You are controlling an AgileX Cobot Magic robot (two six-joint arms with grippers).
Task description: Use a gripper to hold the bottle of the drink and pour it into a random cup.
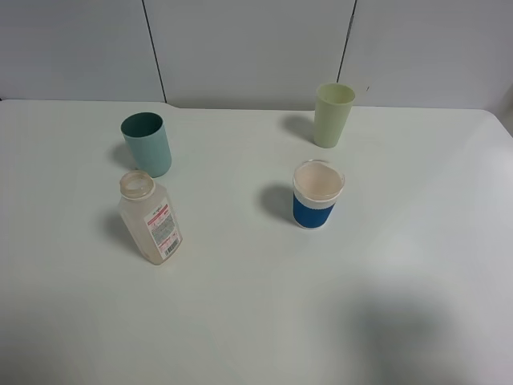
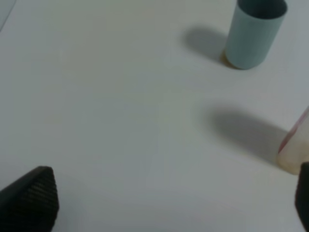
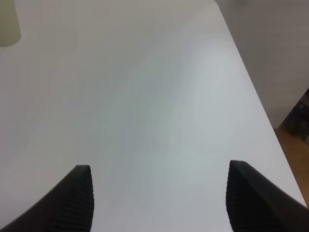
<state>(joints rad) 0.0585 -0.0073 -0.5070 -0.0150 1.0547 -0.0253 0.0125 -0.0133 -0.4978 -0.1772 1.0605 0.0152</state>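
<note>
Exterior high view: bottle (image 1: 151,218) upright on the counter (image 1: 240,305), just in front of the teal cup (image 1: 147,143), not touching. Left end effector (image 2: 174,212): jaws spread, empty, bottle near one finger. Right end effector (image 3: 159,203): jaws spread, empty, over bare counter.

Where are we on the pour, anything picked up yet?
Nothing looks done: the bottle stands uncapped on the table beside the teal cup. Nothing is in hand: the left gripper and right gripper are open. Grasping, lifting and pouring remain.
</note>
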